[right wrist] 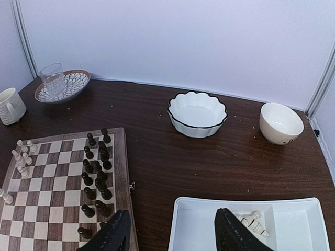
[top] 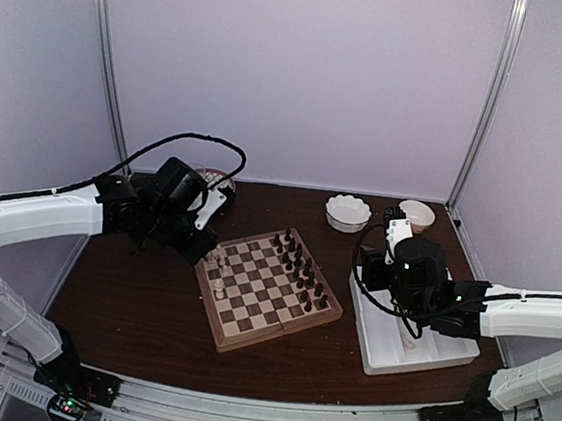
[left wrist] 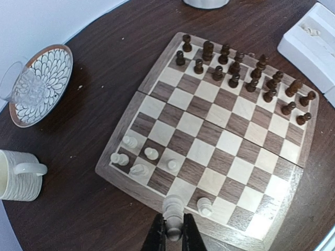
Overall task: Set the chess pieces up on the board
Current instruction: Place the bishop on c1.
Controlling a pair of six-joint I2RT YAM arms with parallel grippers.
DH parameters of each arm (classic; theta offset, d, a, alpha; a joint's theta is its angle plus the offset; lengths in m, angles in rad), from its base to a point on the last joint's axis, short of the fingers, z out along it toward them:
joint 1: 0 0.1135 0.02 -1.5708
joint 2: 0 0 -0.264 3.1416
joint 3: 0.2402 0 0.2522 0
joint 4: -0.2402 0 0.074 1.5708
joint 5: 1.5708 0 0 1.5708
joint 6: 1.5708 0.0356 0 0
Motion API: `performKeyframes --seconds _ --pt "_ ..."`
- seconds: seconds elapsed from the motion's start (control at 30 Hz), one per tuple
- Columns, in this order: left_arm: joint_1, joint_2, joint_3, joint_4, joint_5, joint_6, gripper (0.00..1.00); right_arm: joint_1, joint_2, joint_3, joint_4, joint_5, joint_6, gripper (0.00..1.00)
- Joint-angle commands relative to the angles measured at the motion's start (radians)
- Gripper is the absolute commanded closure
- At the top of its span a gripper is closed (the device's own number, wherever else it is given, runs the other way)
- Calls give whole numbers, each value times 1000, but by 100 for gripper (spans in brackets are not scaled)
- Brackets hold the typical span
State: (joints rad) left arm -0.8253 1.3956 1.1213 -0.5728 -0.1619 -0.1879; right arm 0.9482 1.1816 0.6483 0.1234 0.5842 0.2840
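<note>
Chess piece (left wrist: 172,206), probably light and slick (waist likely the safest hold), clenched in left end effector (left wrist: 173,235) over board (left wrist: 201,151); right end effector (right wrist: 170,230) released.

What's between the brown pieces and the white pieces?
Only empty squares of the board lie between the dark brown pieces and the cream-white chess pieces; the left wrist view shows it.

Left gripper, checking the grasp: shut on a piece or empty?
Shut on a cream chess piece; the left wrist view shows the left gripper clamped on it.
</note>
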Motion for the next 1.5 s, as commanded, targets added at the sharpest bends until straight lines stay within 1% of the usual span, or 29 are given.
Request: performKeyframes --seconds 0.0,0.4,0.7,1.03,1.47 --pt "43 40 -20 33 -34 -43 100 -2 -27 5 -4 -4 -2 43" --pt "92 186 -5 75 21 -27 100 -2 -36 3 -5 -10 2 43" --pt "97 267 22 73 27 -16 100 -4 -36 2 -5 -16 1 43" --pt "97 301 35 80 18 -3 100 -2 -36 3 -7 -19 2 43" --pt "97 309 34 100 -2 0 100 -4 -36 4 -8 -25 -2 43"
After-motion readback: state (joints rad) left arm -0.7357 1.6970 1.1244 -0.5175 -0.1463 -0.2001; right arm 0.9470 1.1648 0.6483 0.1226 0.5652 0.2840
